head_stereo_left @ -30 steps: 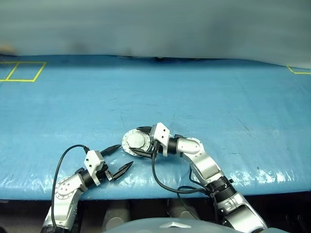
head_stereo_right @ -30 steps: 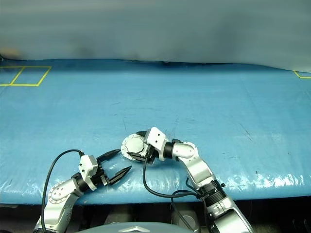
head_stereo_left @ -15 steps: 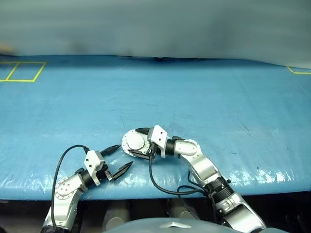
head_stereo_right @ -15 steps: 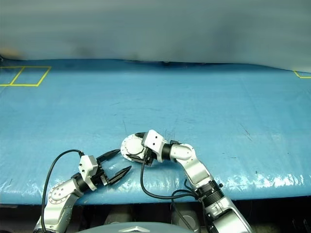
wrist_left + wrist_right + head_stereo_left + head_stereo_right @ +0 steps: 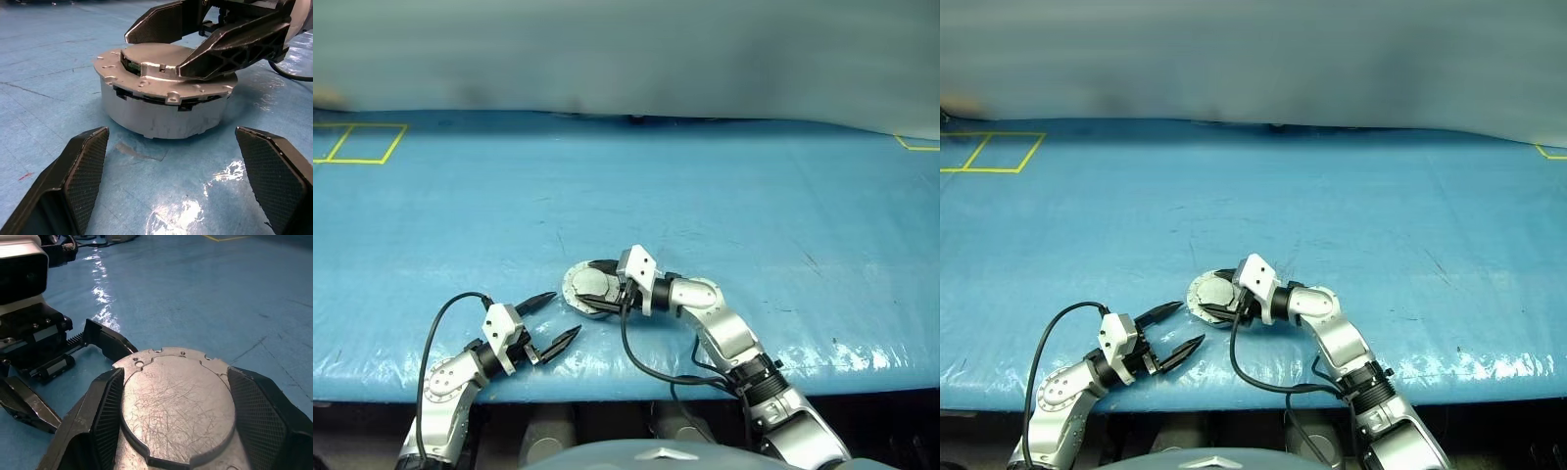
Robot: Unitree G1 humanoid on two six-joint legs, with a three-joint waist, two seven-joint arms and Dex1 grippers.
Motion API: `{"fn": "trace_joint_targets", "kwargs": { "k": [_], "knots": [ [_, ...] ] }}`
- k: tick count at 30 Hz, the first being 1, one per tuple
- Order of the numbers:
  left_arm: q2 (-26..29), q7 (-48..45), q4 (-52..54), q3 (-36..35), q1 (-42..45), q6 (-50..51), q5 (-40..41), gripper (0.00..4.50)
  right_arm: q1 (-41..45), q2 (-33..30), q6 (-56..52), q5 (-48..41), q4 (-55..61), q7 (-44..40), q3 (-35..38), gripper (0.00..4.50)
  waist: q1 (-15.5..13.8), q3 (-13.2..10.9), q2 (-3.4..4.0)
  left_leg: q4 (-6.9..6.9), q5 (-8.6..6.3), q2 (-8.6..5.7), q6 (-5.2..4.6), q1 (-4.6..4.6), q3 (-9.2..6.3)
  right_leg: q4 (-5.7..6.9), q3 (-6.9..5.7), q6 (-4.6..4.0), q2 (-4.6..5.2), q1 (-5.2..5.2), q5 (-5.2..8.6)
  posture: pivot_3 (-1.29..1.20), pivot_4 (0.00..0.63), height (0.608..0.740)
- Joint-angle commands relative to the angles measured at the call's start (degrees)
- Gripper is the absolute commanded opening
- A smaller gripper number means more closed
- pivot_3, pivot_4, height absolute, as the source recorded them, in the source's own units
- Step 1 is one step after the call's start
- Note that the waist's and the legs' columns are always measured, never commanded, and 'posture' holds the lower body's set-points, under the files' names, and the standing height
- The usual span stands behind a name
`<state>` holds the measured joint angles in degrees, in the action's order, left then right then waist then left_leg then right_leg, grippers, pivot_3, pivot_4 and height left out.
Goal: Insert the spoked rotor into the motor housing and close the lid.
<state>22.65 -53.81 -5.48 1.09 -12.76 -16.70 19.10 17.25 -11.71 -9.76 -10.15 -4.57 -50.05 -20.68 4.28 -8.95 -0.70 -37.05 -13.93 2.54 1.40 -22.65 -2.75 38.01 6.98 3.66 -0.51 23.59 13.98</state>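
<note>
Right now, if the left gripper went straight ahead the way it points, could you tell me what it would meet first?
Most likely the motor housing, straight ahead of the open left gripper, with the lid on top between the right gripper fingers.

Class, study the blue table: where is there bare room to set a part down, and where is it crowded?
Free: the wide table stretch between the far edge and the motor housing, and right of the right gripper. Crowded: the near edge, where the right gripper straddles the lid and the left gripper waits open beside it.
</note>
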Motion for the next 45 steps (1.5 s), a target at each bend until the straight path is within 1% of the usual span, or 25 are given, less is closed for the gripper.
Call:
{"fn": "trace_joint_targets", "kwargs": {
  "k": [1, 9, 21, 29, 34, 37, 40, 43, 45],
  "knots": [
    [0.05, 0.06, 1.31, -0.11, -0.58, -0.32, 0.22, 4.39, 1.66, -0.67, -0.71, -1.38, 3.47, -1.52, 0.66, 2.98, 0.01, -0.02, 0.02, 0.0, 0.0, 0.0, 0.0, 0.0, 0.0, 0.0, 0.0, 0.0, 0.0, 0.01, 0.0, 0.0, 0.15, 0.74],
    [0.01, 0.18, 1.51, -0.13, -0.74, -0.3, 0.28, 4.39, 2.1, -1.39, 2.32, 3.88, 0.51, 0.16, -1.58, 2.98, 0.02, -0.02, 0.03, 0.01, 0.0, 0.0, 0.0, 0.0, 0.01, 0.0, 0.0, 0.0, 0.0, 0.02, 0.0, 0.0, 0.15, 0.74],
    [0.04, 0.17, 1.65, -0.17, -1.01, -0.19, 0.29, 4.39, 1.86, -1.39, 3.14, 7.27, -2.27, 1.6, -2.29, 2.98, 0.24, -0.01, 0.02, -0.01, 0.0, 0.0, 0.0, 0.05, 0.02, 0.01, 0.01, 0.01, 0.0, -0.02, 0.0, 0.0, 0.15, 0.74],
    [0.08, 0.06, 1.56, -0.2, -0.75, 0.28, 0.53, 4.39, 1.99, -3.02, 1.66, 8.56, -3.23, 1.51, -2.71, 2.98, 0.25, 0.0, 0.02, -0.02, 0.0, 0.0, 0.0, 0.08, 0.01, 0.01, 0.01, 0.01, 0.0, -0.05, 0.0, 0.0, 0.15, 0.74],
    [-1.83, 2.52, 3.33, -1.05, -0.09, 3.03, 2.76, 4.39, 2.01, -3.31, 1.09, 8.81, -4.2, 2.19, -2.8, 2.98, 0.21, 0.0, 0.01, -0.04, 0.0, 0.0, 0.0, 0.09, 0.01, 0.01, 0.01, 0.01, 0.0, -0.08, 0.0, 0.0, 0.15, 0.74],
    [-4.18, 4.4, 4.91, -2.97, 1.7, 5.14, 6.84, 4.39, 1.74, -3.34, 0.95, 8.57, -3.78, 1.94, -2.95, 2.98, 0.14, 0.02, -0.01, -0.09, 0.01, 0.0, 0.01, 0.09, 0.01, 0.02, 0.01, 0.02, 0.0, -0.1, -0.02, 0.0, 0.15, 0.74],
    [-4.76, 4.07, 5.7, -4.07, 3.01, 6.97, 9.65, 4.39, 1.66, -3.32, 0.88, 8.6, -3.65, 2.07, -2.94, 2.98, 0.12, 0.03, -0.03, -0.11, 0.02, 0.0, 0.02, 0.09, -0.01, 0.03, 0.0, 0.04, -0.02, -0.11, -0.03, 0.0, 0.15, 0.74],
    [-3.65, 1.64, 5.92, -3.94, 3.37, 9.02, 11.09, 3.85, 1.63, -3.37, 0.95, 8.78, -3.69, 2.4, -2.85, 2.98, 0.15, 0.04, -0.02, -0.09, 0.02, 0.0, 0.02, 0.09, -0.01, 0.03, 0.0, 0.04, -0.02, -0.11, -0.04, 0.0, 0.15, 0.74],
    [-2.63, 1.02, 5.79, -3.29, 3.34, 9.12, 9.45, 3.16, 1.49, -3.5, 0.98, 8.83, -3.56, 2.6, -2.77, 2.98, 0.2, 0.03, -0.02, -0.08, 0.02, -0.01, 0.02, 0.08, 0.01, 0.0, 0.01, 0.04, -0.01, -0.11, -0.04, 0.0, 0.15, 0.74]
  ]
}}
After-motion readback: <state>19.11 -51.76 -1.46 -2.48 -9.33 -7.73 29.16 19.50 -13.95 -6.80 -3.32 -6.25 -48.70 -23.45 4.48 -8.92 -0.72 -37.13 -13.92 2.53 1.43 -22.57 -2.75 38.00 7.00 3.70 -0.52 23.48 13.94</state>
